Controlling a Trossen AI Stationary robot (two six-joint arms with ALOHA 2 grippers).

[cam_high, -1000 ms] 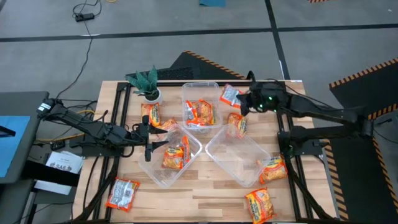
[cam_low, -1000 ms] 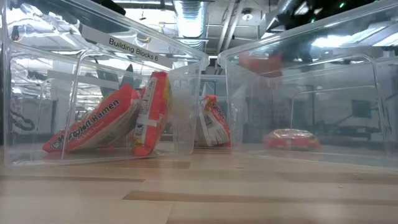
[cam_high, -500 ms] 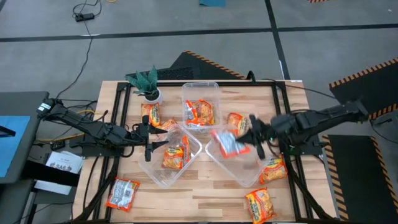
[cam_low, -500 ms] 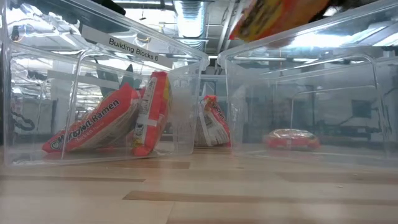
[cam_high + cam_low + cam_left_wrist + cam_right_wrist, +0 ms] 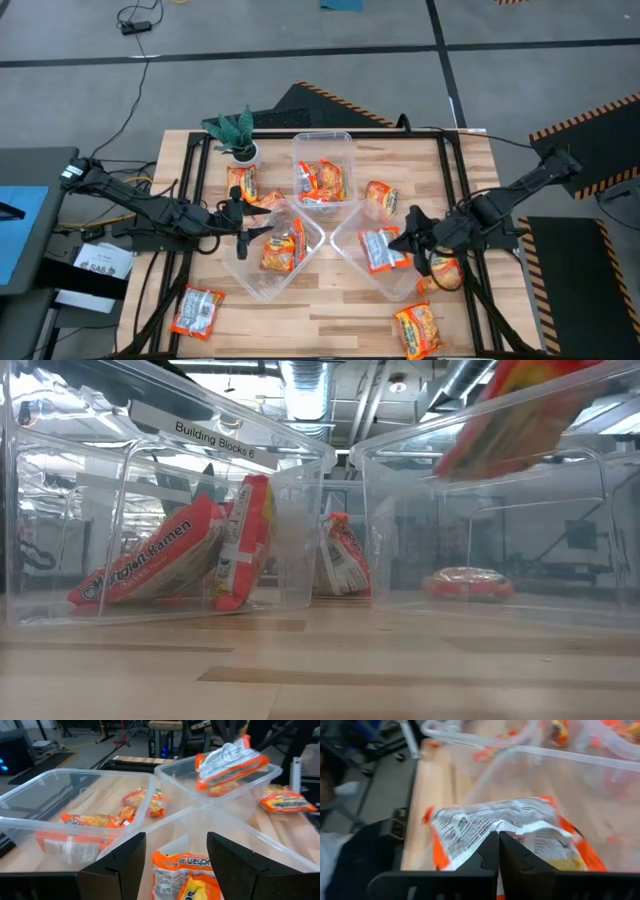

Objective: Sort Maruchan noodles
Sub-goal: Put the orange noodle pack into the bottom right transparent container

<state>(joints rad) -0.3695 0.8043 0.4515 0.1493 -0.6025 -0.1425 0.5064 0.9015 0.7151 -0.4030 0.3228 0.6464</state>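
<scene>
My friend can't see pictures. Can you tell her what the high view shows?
The right gripper holds a noodle packet over the right clear tub. The left gripper waits by another tub; more packets lie around the wooden table.

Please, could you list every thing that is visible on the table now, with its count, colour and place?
Table: one, light wood.
Clear tubs: three; back centre, front left, front right.
Noodle packets: about twelve, orange-red. Two or more lie in the back tub, two in the left tub, one is held over the right tub. Loose: two beside the plant, one back right, one front left, two front right.
Potted plant: one, green, back left.
Left tool: open, at the left tub.
Right tool: shut on the held packet.
</scene>
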